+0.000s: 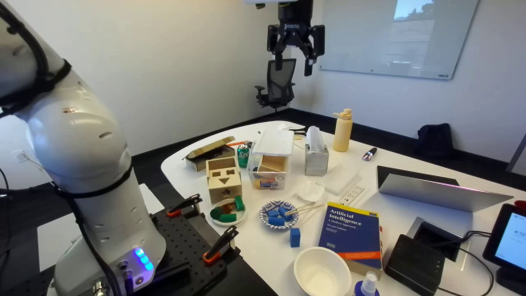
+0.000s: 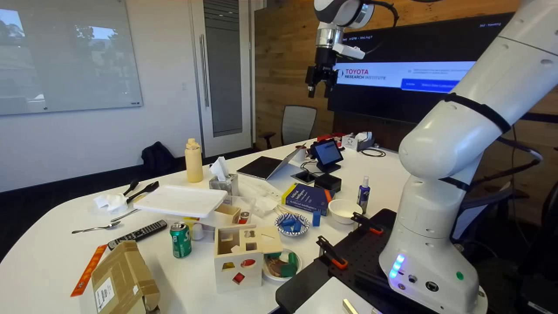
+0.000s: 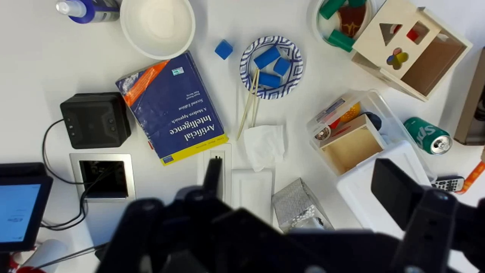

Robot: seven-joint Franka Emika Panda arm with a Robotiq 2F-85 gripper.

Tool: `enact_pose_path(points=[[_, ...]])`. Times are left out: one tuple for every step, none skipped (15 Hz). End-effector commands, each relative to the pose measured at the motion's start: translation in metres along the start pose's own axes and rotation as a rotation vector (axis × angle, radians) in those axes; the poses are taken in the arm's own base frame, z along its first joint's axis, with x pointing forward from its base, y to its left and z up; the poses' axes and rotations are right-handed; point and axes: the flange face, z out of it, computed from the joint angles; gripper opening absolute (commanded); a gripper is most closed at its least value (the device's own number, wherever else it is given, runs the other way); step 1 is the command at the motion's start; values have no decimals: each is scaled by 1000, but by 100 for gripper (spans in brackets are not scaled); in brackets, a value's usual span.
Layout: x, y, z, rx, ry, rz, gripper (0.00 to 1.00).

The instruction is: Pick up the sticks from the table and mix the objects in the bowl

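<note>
My gripper (image 1: 293,65) is open and empty, high above the white table (image 1: 271,255). It also shows in an exterior view (image 2: 319,92) and in the wrist view (image 3: 299,170), fingers wide apart. The bowl (image 3: 297,66) is small and blue-and-white patterned; it shows in both exterior views (image 1: 263,214) (image 2: 291,233). Several blue blocks, the objects (image 3: 267,57), lie in it. Two thin wooden sticks (image 3: 248,104) rest with one end in the bowl and the other out over the table, beside a white napkin (image 3: 264,146). Another blue block (image 1: 295,237) stands on the table beside the bowl.
A white bowl (image 1: 322,271) and thick blue book (image 1: 351,230) stand near the patterned bowl. A plate with green blocks (image 1: 228,218), a wooden shape box (image 1: 224,181), a plastic bin (image 1: 269,183), a tissue box (image 1: 316,162) and a tall bottle (image 1: 343,133) stand around.
</note>
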Motion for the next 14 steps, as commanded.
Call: enact_pose_path(points=[[13,11,82,12,-49,50,100],[13,11,110,2,-74,56,100],[13,11,138,0,-95,63,100],[13,11,167,1,-113,69,100],[11,10,197,7,-129,80,100],[9,9,226,4,-138,89,100],[6,7,252,-4,-148,95,100],[3,5,277,-7,-151,99,100],[1,4,298,-15,-149,99,100],[0,4,319,-19,-146,99,100],[0,5,339,-22,-143,102,100],[0,6,355,-24,-144,105,100],[0,7,369,-21,-145,112,100],[1,8,382,-16,-144,121,100]])
